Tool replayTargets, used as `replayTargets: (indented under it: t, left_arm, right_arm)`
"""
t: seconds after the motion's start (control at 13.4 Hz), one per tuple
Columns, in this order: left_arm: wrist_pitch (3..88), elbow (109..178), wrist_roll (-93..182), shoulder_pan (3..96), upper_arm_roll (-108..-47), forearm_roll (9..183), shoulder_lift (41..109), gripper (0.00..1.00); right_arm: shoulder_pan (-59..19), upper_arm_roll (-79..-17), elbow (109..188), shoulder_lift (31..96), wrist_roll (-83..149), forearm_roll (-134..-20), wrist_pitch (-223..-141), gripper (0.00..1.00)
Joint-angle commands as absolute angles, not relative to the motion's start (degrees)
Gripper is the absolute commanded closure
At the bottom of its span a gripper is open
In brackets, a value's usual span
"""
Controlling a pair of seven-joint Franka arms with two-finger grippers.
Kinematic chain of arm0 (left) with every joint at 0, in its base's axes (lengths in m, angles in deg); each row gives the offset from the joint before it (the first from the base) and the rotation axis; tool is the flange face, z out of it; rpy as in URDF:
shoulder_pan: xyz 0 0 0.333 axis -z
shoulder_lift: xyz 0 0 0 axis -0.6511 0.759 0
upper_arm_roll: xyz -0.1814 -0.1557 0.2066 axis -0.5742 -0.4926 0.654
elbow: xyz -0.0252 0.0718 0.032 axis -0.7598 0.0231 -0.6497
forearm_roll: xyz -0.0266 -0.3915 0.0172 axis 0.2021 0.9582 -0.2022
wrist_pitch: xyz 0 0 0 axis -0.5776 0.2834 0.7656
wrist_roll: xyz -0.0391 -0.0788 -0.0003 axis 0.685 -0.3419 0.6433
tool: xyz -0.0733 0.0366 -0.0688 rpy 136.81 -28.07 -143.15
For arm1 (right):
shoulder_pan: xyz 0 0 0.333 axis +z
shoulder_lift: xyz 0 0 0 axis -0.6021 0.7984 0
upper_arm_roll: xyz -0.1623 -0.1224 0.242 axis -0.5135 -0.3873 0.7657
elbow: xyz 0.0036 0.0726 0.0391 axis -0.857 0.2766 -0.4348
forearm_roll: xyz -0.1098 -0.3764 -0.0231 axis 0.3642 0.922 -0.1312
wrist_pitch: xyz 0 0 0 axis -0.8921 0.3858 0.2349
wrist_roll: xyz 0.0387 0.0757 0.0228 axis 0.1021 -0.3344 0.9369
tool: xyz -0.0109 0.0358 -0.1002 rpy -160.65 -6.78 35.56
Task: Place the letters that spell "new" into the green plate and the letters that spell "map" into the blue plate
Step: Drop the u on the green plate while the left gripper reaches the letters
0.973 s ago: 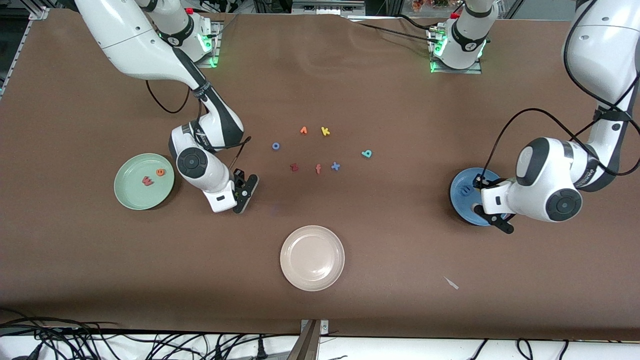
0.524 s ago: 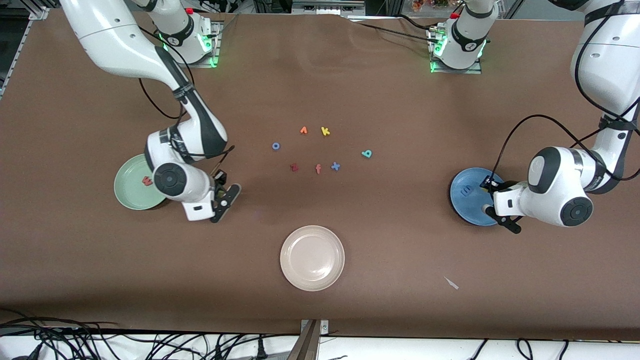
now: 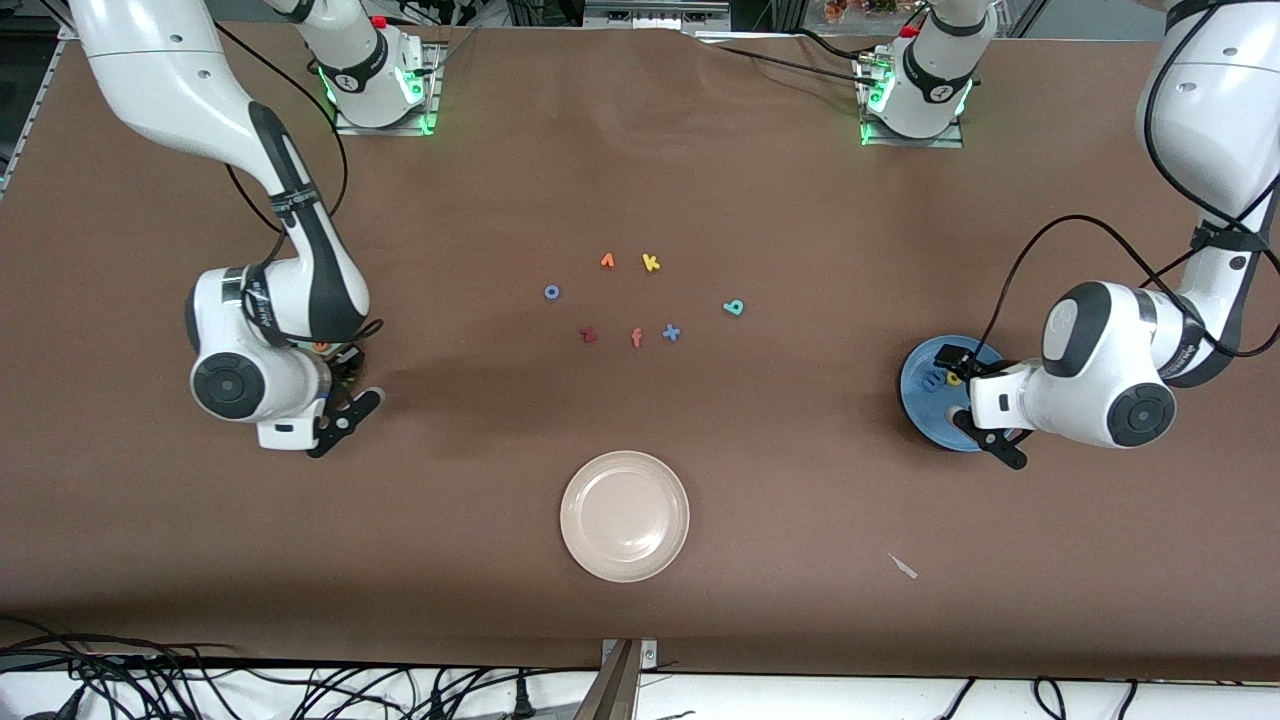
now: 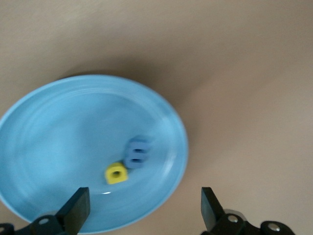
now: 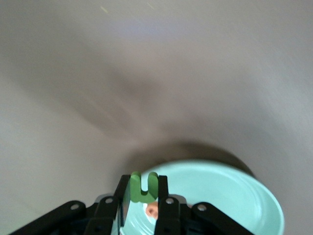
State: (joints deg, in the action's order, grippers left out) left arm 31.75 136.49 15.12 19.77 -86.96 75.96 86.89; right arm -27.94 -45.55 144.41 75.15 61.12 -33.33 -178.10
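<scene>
My right gripper is shut on the green n and hangs over the rim of the green plate. The orange e lies in that plate below the n. In the front view the right arm covers most of the plate and hides the w; the right gripper shows at its edge. My left gripper is open over the blue plate, where the blue m and yellow a lie side by side. The teal p rests on the table mid-way between the plates.
A cream plate sits nearest the front camera. Loose letters lie mid-table: yellow k, an orange letter, blue o, dark red z, salmon f, blue x. A white scrap lies near the front edge.
The right arm swung toward its own end of the table, carrying the n over the green plate. The left gripper opened, and the yellow a now lies in the blue plate.
</scene>
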Motion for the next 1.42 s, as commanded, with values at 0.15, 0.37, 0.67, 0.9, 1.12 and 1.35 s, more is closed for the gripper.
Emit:
replayTargets:
  t: [0.15,0.37,0.67,0.9,1.12,1.35]
  left_arm:
    - [30.05,136.82,30.75,20.58,-93.27,75.24,85.55,0.0]
    - [30.66,136.9,40.95,25.14,-93.72,75.24,85.63,0.0]
    - [33.72,137.69,54.85,30.16,-93.72,75.24,85.9,0.0]
    - [42.75,144.96,65.39,31.75,-93.81,74.1,84.59,0.0]
    - [52.17,154.19,74.88,32.27,-96.43,74.1,80.73,0.0]
    - [53.5,155.01,90.23,35.42,-98.21,74.01,80.79,0.0]
  right_arm:
    - [-30.33,-49.74,144.61,74.48,59.42,-34.1,-176.83,0.78]
    - [-30.43,-49.48,144.44,73.08,53.29,-34.89,-174.91,0.0]
    - [-29.73,-47.11,143.47,72.64,45.28,-36.99,-172.44,0.0]
    - [-28.15,-45.97,143.38,72.55,38.36,-39.02,-172.35,0.0]
    - [-26.65,-43.95,143.38,70.62,29.3,-39.02,-169.91,0.0]
    - [-26.47,-42.62,142.94,68.34,24.53,-39.02,-165.68,0.0]
